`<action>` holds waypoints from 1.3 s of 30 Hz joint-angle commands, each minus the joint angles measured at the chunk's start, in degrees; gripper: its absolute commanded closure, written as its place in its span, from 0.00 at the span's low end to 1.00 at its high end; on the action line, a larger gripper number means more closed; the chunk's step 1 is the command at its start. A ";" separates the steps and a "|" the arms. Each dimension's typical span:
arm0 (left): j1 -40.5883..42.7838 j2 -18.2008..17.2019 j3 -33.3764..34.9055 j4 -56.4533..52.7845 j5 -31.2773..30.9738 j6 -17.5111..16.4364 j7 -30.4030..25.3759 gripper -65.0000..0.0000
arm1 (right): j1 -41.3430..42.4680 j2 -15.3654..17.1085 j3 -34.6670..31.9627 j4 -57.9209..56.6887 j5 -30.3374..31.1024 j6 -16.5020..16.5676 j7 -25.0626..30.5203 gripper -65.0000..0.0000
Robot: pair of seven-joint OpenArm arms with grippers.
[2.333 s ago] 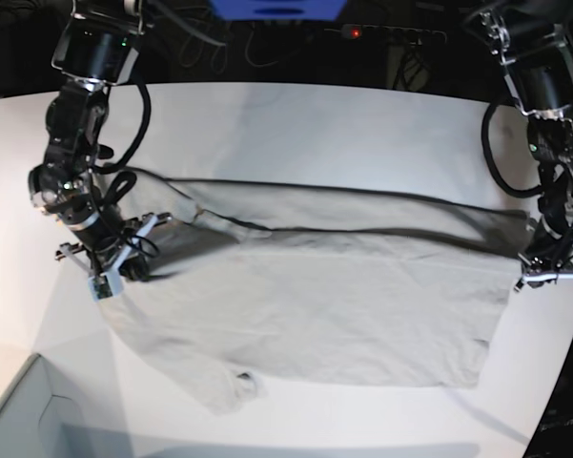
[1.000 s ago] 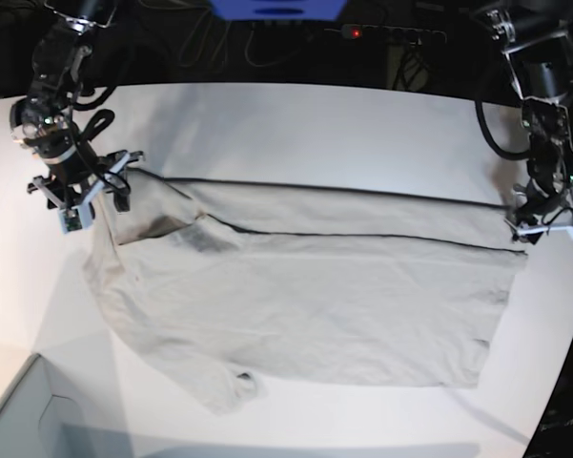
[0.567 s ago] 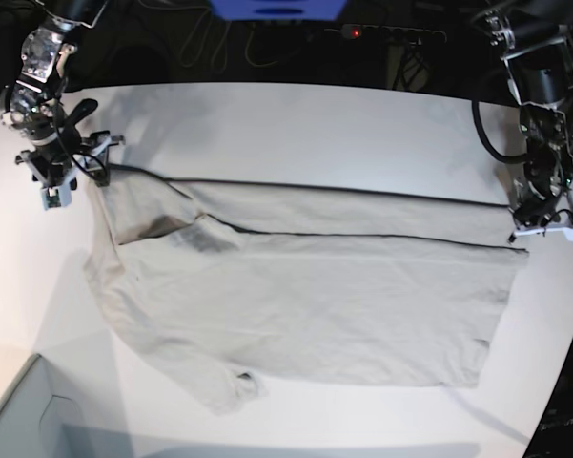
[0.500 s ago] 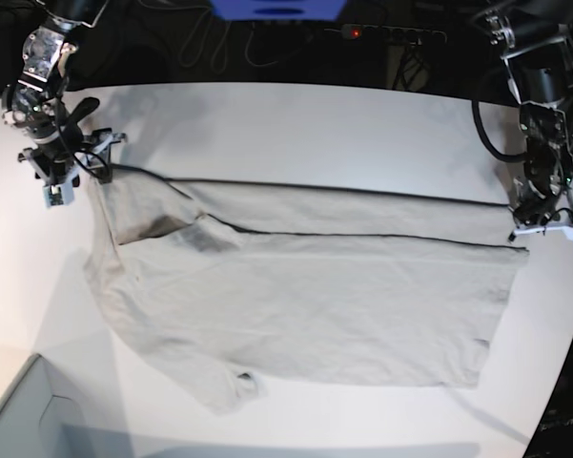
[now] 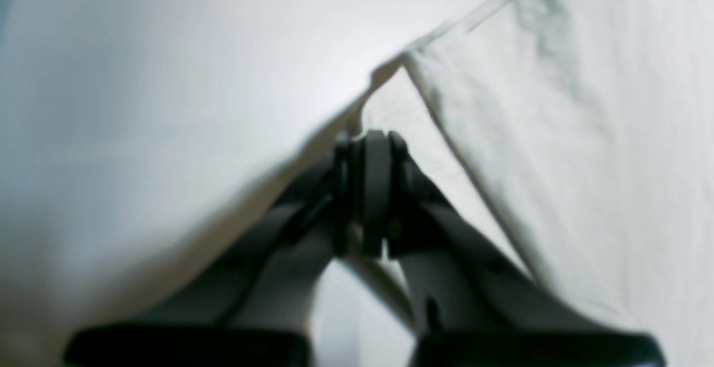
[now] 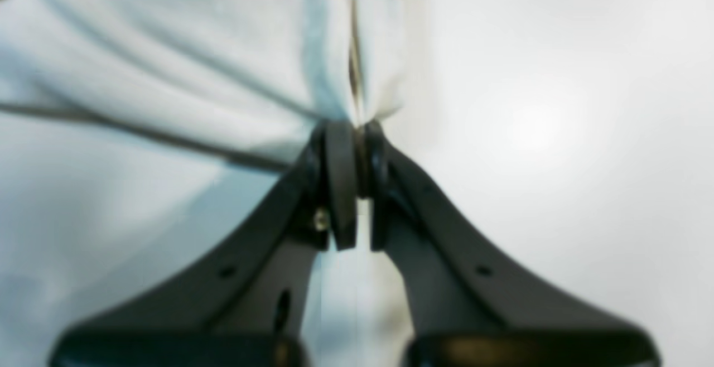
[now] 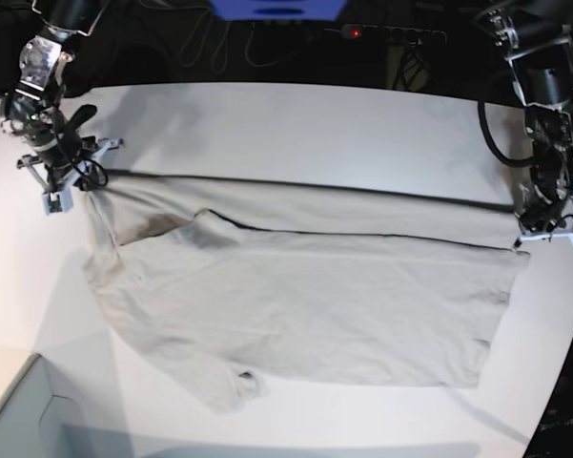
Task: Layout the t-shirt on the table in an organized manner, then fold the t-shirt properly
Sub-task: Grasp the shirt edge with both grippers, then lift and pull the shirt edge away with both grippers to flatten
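On the tabletop [image 7: 296,119] lies the t-shirt [image 7: 305,296] (no label legible) — left gripper [image 5: 365,133] and right gripper [image 6: 357,124] jaws each clench its edge.

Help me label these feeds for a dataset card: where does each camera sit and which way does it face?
Base: high, looking down on the table and t-shirt; both arms show.
Left wrist: behind the left claw, looking along it at shirt edge; shut jaws show.
Right wrist: behind the right claw, facing pinched cloth; shut jaws show.
Shared: all show the t-shirt on the table.
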 commanded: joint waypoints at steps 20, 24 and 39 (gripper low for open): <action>-1.47 -2.44 -0.89 11.25 -0.55 -0.03 9.37 1.00 | 3.85 0.83 0.56 11.52 0.82 0.62 1.53 1.00; -1.47 -2.44 -3.09 11.42 -0.55 -0.03 9.46 1.00 | 4.20 0.83 1.79 14.78 5.22 0.62 1.27 1.00; 2.75 -1.56 -7.57 12.56 -0.55 -0.12 9.55 1.00 | 0.42 0.91 1.88 13.37 6.10 0.62 1.53 1.00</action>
